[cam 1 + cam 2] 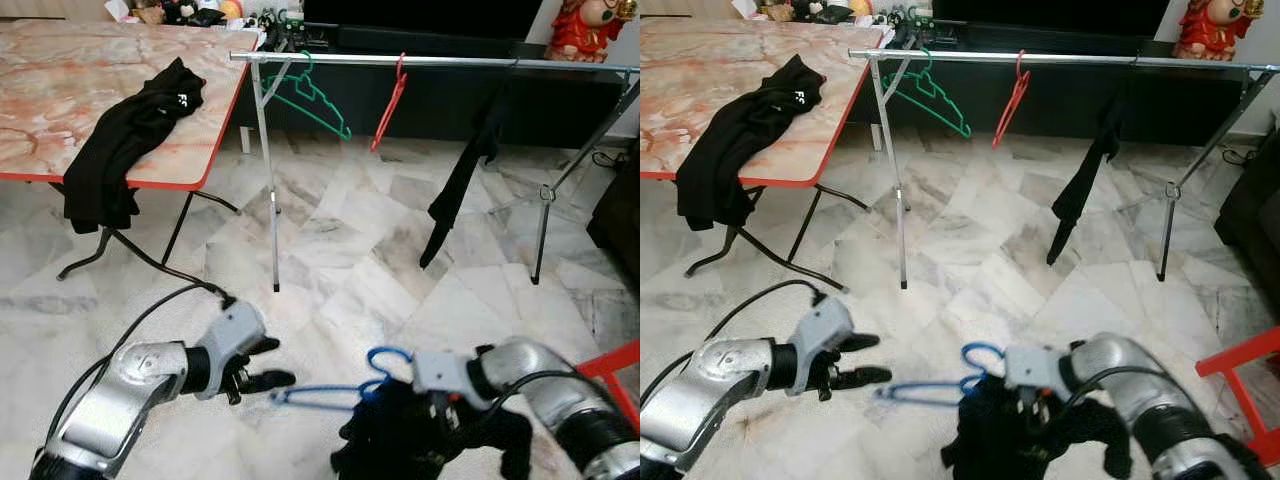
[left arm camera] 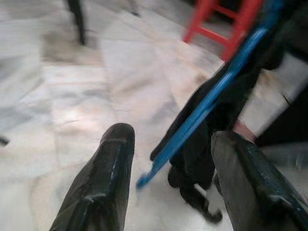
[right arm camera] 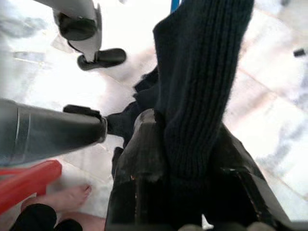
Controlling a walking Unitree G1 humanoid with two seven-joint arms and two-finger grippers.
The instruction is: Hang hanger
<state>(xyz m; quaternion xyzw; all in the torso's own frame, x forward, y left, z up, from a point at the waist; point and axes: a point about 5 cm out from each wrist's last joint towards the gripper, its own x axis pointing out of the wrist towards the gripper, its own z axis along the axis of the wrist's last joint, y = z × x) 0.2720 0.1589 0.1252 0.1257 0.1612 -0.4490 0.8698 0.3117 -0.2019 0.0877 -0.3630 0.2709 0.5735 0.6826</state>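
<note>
Right tool clenched on dark garment carrying blue hanger; left tool, released, should pinch the hanger end just ahead of it.

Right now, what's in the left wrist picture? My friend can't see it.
The left claw is open, and the end of a blue hanger carrying dark clothing pokes between its fingers. Behind lie marble floor and a red frame.
</note>
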